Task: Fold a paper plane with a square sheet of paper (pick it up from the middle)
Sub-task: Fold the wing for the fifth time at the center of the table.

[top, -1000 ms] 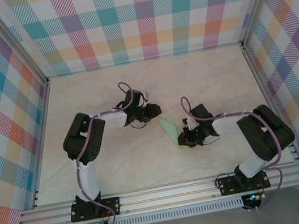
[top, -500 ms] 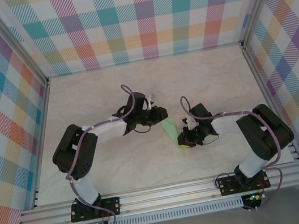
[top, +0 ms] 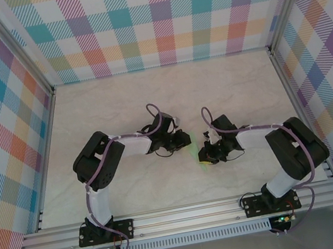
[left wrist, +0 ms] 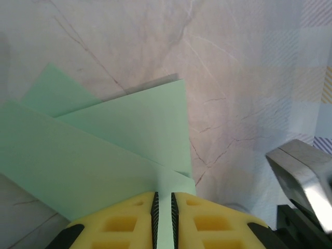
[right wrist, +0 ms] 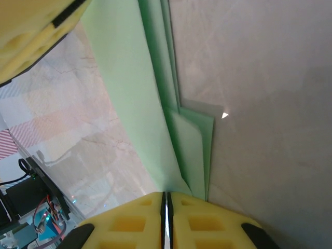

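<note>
Marble table [top: 119,107], paper plane [left wrist: 104,150] between fingers [left wrist: 119,231]

Marble-look tabletop [top: 118,100], plaid walls [top: 155,18] on 3 sides, alu rail [top: 188,213] at near edge.

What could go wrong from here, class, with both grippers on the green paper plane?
1. If the left gripper and right gripper both pinch the paper plane and they pull apart, the thin sheet may tear.
2. The right gripper grips beside the stepped edges of the folded layers; these might slide and fan open.
3. The left gripper may pinch very little paper, so it could slip off.
</note>
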